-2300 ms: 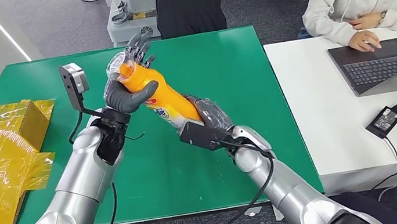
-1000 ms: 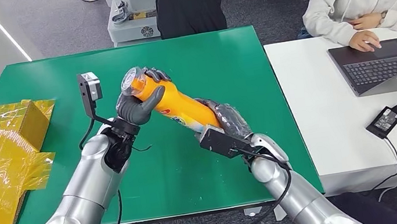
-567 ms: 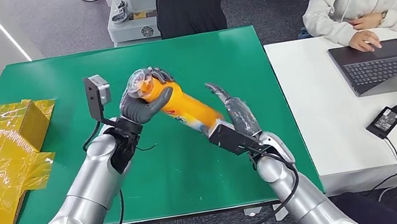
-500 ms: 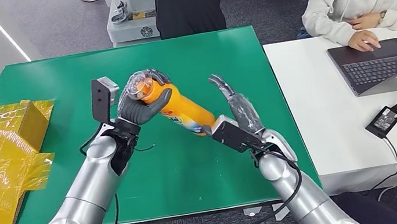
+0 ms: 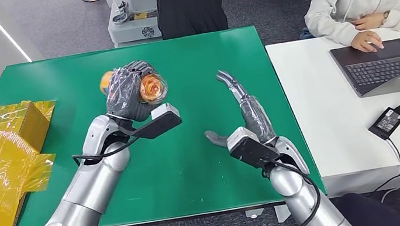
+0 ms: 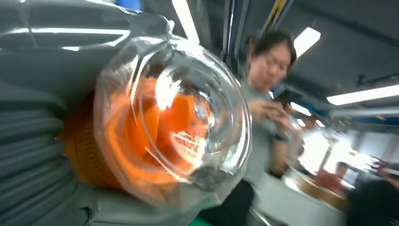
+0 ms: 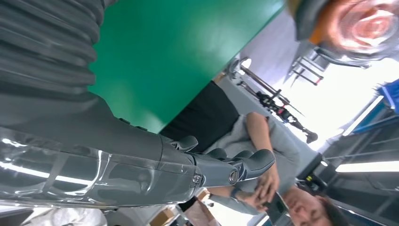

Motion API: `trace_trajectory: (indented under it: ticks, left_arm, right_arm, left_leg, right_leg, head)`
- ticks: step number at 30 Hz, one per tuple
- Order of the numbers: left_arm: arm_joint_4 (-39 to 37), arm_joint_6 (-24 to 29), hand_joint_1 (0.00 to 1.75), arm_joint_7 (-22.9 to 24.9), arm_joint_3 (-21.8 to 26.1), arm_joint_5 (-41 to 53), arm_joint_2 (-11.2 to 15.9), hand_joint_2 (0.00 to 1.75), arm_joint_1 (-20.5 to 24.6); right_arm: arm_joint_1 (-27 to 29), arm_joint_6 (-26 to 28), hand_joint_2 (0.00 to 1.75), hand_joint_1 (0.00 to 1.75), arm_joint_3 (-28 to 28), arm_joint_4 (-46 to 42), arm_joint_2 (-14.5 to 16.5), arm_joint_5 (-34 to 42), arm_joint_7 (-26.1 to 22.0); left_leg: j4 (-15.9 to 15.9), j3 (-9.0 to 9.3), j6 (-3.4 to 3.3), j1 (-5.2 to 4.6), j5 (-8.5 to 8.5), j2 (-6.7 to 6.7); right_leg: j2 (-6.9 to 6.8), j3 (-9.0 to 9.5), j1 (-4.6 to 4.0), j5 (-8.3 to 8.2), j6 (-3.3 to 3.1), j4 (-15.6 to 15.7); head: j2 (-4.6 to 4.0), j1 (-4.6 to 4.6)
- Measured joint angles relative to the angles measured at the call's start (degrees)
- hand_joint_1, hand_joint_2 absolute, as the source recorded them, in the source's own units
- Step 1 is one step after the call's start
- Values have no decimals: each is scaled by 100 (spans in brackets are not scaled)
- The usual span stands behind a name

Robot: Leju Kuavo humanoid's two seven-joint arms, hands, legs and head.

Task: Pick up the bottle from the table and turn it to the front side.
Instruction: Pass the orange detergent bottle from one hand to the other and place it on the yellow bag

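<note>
The left hand (image 5: 126, 92) grips the orange bottle (image 5: 151, 88) above the green table (image 5: 205, 165), with its clear cap toward the camera; the right hand (image 5: 246, 109) is apart from it, empty, fingers stretched and spread

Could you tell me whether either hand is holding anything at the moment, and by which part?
The left hand grips the orange bottle around its body just behind the clear cap; the right hand holds nothing.

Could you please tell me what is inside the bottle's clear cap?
Through the clear cap an orange nozzle shows. The left hand covers the bottle body, hiding its label.
</note>
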State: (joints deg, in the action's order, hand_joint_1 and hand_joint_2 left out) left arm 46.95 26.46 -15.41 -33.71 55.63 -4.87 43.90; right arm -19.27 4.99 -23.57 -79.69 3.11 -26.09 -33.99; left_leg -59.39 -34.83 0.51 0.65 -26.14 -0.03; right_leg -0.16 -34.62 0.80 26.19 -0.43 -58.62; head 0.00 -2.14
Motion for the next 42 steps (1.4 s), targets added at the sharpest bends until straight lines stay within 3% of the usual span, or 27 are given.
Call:
trace_trajectory:
  ticks: [3,7,11,15,20,29,37,42]
  left_arm:
    - [-15,352,175,631,-168,1717,145,175,47]
    - [-133,368,175,1085,-284,2930,309,175,148]
    - [-312,288,175,1537,-509,3370,455,175,326]
    - [-555,64,175,1964,-1128,3390,728,175,785]
    - [-808,-114,175,2042,-1472,3389,1149,175,1249]
    - [-949,-618,175,1763,-1562,3372,1918,175,1561]
    - [-899,-975,175,1288,-1310,3050,2540,175,1408]
    - [-589,-1292,175,1005,-879,2524,2997,175,875]
  right_arm:
    - [54,74,175,0,-93,-159,-55,31,-67]
    - [160,245,175,0,-186,-337,-125,41,-132]
    - [312,469,175,0,-211,-491,-220,58,-151]
    - [706,918,175,0,-206,-760,-483,188,-276]
    - [1169,1088,175,0,-193,-985,-750,372,-453]
    - [1791,1296,175,0,-76,-1262,-925,541,-570]
    - [2211,1160,175,0,215,-1470,-912,494,-583]
    - [2361,904,175,0,445,-1621,-788,347,-565]
  left_leg:
    - [0,1,0,0,0,0]
    - [0,1,0,0,0,3]
    - [-1,0,0,0,0,1]
    - [-1,-6,0,0,0,-5]
    - [0,-3,1,0,-2,14]
    - [6,-2,3,3,-1,13]
    - [9,-3,3,1,-2,19]
    - [12,3,6,1,-4,38]
  right_leg:
    - [-1,1,0,0,0,0]
    - [3,0,0,0,0,-1]
    - [0,-3,0,0,0,0]
    - [-6,-3,0,0,0,0]
    - [17,-8,0,0,0,-1]
    - [16,-10,-2,1,-3,-5]
    - [20,-10,-1,2,-3,-4]
    - [40,-15,-1,2,-4,-4]
  head:
    - [0,1]
    - [0,-1]
    - [0,-1]
    - [0,1]
    - [0,0]
    - [0,0]
    - [0,2]
    - [0,1]
